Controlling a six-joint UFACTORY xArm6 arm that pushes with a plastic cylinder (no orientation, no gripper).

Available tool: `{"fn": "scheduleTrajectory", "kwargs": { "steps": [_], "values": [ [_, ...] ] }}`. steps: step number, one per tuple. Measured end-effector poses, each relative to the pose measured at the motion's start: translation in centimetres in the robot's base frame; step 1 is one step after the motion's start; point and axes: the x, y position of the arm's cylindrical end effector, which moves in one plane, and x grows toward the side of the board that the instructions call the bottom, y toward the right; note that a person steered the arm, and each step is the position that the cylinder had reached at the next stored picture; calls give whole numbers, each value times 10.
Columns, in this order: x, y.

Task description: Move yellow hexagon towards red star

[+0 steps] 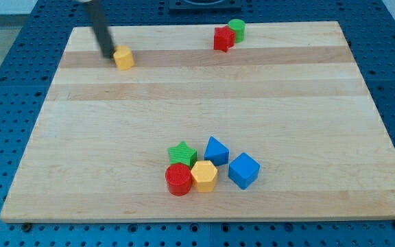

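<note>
My tip (108, 55) is at the view's top left, just left of a small yellow block (123, 58) and close to or touching it. That block's shape is hard to make out. The red star (223, 38) lies far to the right of it near the top edge, touching a green cylinder (236, 29). A second yellow block, hexagon-like (204, 175), sits in the cluster at the bottom centre, far from my tip.
The bottom cluster also holds a green star (182, 154), a red cylinder (179, 179), a blue angular block (216, 150) and a blue cube (243, 170). The wooden board (307, 103) rests on a blue perforated surface.
</note>
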Motion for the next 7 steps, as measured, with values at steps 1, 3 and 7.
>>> {"fn": "scheduleTrajectory", "kwargs": {
  "steps": [1,3,7],
  "values": [
    [-4,-5],
    [61,-35],
    [26,-8]
  ]
}}
